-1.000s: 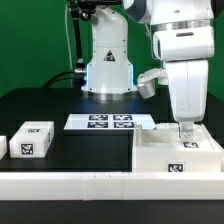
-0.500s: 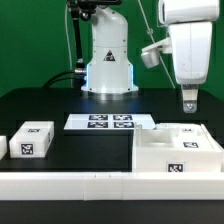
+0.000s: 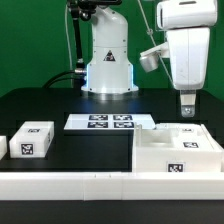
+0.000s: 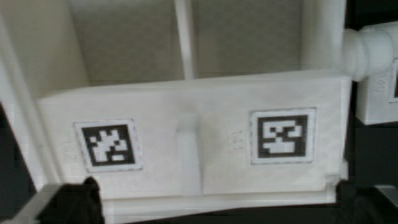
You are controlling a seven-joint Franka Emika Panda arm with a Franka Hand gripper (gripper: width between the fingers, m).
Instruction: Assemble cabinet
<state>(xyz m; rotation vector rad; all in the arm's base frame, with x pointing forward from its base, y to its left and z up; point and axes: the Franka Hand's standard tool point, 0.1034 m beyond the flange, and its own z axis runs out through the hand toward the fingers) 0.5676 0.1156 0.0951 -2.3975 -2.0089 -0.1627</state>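
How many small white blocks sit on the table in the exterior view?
2. One block, tag facing the camera, lies at the exterior view's left; a second block is cut off by that view's left edge. More may be out of frame.

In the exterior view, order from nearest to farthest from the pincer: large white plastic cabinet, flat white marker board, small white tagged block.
1. Large white plastic cabinet, directly below the pincer.
2. Flat white marker board, in the middle.
3. Small white tagged block, exterior view's left.
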